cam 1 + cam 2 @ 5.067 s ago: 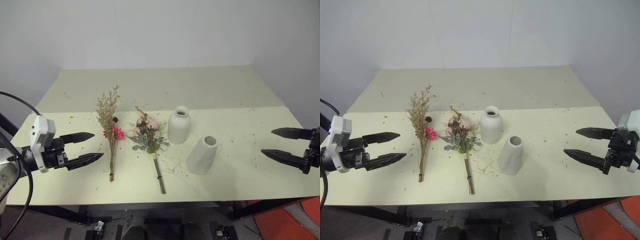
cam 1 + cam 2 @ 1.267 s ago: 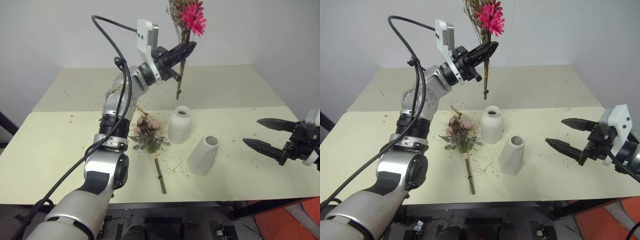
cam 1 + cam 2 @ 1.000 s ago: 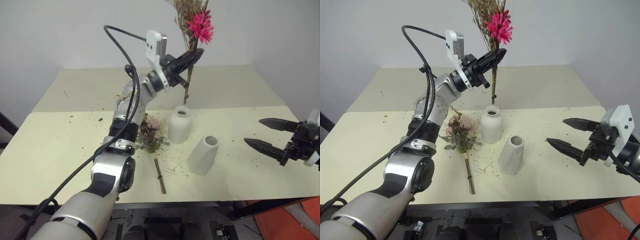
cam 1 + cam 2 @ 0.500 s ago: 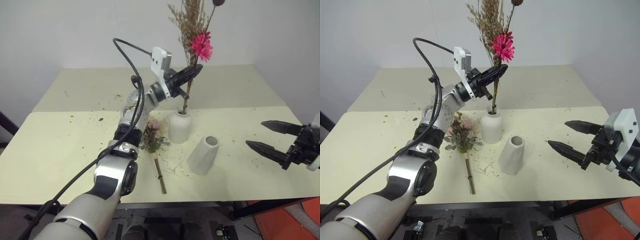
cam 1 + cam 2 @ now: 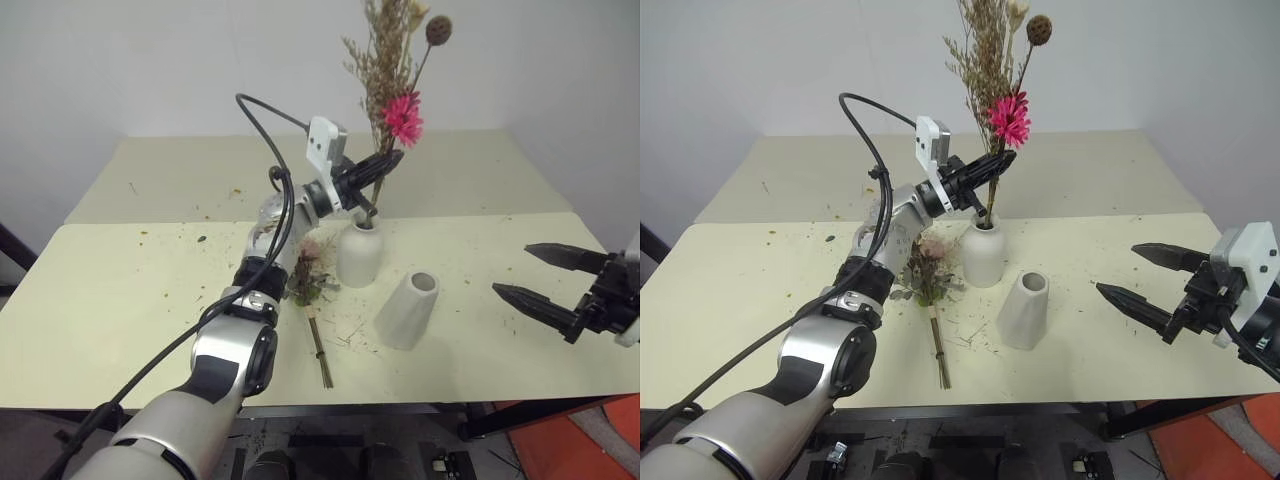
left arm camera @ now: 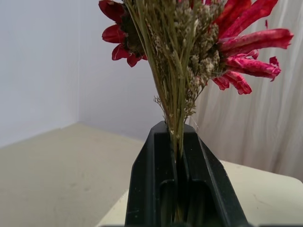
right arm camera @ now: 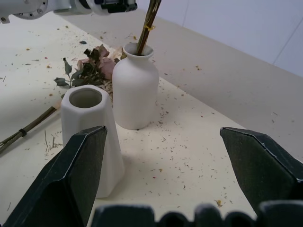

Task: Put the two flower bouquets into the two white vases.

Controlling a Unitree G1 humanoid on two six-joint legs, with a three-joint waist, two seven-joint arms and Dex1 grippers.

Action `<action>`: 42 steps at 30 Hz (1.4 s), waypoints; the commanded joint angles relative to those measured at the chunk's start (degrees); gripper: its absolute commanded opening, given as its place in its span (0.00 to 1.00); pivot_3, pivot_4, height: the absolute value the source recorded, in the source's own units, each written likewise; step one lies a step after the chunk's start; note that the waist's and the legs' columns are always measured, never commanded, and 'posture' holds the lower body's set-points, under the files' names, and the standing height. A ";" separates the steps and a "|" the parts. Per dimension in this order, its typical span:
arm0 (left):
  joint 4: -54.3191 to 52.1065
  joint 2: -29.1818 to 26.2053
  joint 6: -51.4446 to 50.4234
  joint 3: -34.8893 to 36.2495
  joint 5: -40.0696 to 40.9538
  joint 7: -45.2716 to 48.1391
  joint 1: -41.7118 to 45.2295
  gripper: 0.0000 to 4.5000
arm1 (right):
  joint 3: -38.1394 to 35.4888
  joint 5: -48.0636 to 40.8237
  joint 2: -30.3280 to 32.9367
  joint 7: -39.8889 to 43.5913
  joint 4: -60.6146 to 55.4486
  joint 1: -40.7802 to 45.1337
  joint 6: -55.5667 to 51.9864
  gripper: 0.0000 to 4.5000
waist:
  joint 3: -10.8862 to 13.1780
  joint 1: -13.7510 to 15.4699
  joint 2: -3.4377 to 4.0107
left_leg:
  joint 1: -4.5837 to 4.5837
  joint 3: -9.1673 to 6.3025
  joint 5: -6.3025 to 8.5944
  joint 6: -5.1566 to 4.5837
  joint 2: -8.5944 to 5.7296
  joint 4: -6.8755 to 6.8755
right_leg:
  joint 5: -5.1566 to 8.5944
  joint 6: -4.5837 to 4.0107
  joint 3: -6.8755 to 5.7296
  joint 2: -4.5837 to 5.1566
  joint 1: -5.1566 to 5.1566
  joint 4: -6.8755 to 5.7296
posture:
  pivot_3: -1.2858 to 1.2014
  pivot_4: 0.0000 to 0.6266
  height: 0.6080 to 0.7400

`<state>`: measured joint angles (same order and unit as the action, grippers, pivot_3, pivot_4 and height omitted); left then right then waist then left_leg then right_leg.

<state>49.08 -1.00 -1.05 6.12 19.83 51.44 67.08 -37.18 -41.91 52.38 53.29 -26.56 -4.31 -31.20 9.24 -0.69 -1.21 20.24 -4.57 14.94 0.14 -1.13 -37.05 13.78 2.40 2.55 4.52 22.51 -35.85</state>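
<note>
Left eye view: left end effector (image 5: 385, 160) clamps the light, brittle dried-grass bouquet (image 5: 388, 75) by its stems, lower ends inside the bottle vase (image 5: 359, 251) mid-worktop; right end effector (image 5: 540, 274) stands apart.

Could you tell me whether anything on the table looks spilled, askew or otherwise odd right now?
Yes: dry plant crumbs are strewn over the pale yellow-green table, thickest near the pale pink rose bouquet lying flat there. The plain tapered white vase looks tilted, though that may be its shape. The rounded white bottle vase stands upright.
</note>
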 commanded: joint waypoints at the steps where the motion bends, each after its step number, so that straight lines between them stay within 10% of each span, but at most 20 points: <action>1: -1.20 -0.01 1.14 -0.28 -0.45 0.28 0.29 0.00 | -2.61 -1.39 0.06 -0.61 -1.23 0.32 0.08 1.00 | 0.00 0.02 0.00 | 0.00 0.00 0.00 0.00 0.00 -0.01 | 0.00 0.00 0.00 0.00 0.00 0.00 | 0.52 0.24 1.00; 14: -1.70 -0.85 -0.80 -1.13 -1.71 -0.62 -2.09 0.00 | -1.76 -1.10 -0.11 -1.01 -1.22 0.38 0.42 1.00 | 0.00 0.00 0.00 | -0.01 0.00 0.00 0.00 0.00 0.00 | 0.00 0.00 0.00 0.00 0.00 -0.01 | 0.52 0.24 1.00; 28: -16.56 -6.41 -11.87 -4.33 -0.44 3.55 -7.77 0.97 | -1.10 -0.76 0.72 -0.18 0.10 1.27 0.47 1.00 | -0.02 -0.20 0.04 | -0.03 -0.01 0.00 0.00 0.03 0.00 | 0.00 0.00 0.01 -0.02 0.00 -0.04 | 0.52 0.24 1.00; 42: -46.27 -25.93 -46.01 -5.90 2.82 -0.62 -20.22 0.99 | 3.67 0.57 3.16 4.02 4.74 5.53 1.38 1.00 | -0.06 -0.09 0.10 | -0.04 -0.03 0.00 -0.01 0.06 -0.06 | -0.01 -0.01 0.00 -0.03 -0.01 -0.07 | 0.52 0.24 1.00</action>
<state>6.78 -25.66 -43.12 0.17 21.83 52.28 46.55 -33.24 -41.58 54.37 56.43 -21.76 0.02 -31.10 9.18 -0.78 -1.11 20.21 -4.61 14.95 0.12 -1.07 -37.10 13.77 2.39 2.54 4.49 22.50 -35.90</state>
